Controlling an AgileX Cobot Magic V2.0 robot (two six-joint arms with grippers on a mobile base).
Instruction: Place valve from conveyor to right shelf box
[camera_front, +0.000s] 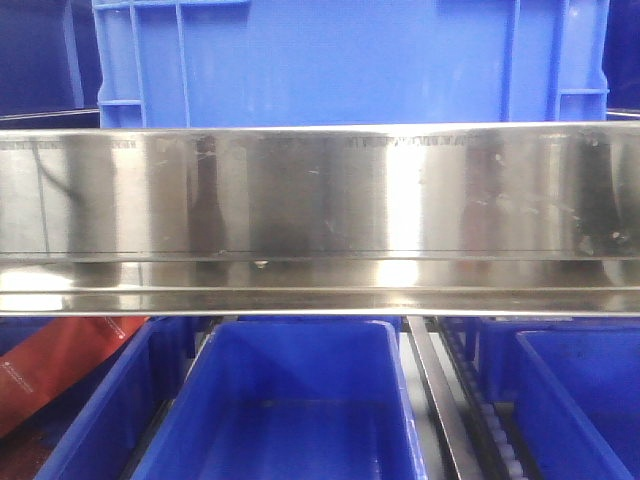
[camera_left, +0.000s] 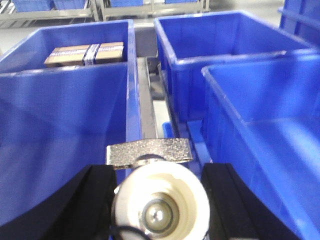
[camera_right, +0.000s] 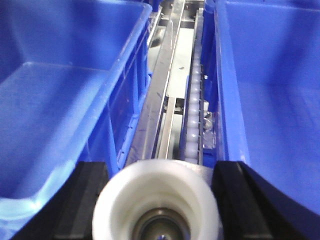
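Note:
In the left wrist view my left gripper (camera_left: 159, 202) is shut on a rough silvery valve (camera_left: 149, 151). It holds the valve above the gap between blue shelf boxes (camera_left: 65, 115). In the right wrist view my right gripper (camera_right: 158, 202) is empty. It hangs over a roller rail (camera_right: 194, 107), between a blue box on the left (camera_right: 60, 95) and a blue box on the right (camera_right: 270, 90). The conveyor is out of view. Neither gripper shows in the front view.
A steel shelf beam (camera_front: 320, 215) crosses the front view, with a blue crate (camera_front: 350, 60) above and blue boxes (camera_front: 290, 400) below. A cardboard packet (camera_left: 84, 53) lies in the far left box. More blue boxes (camera_left: 220, 45) stand to the right.

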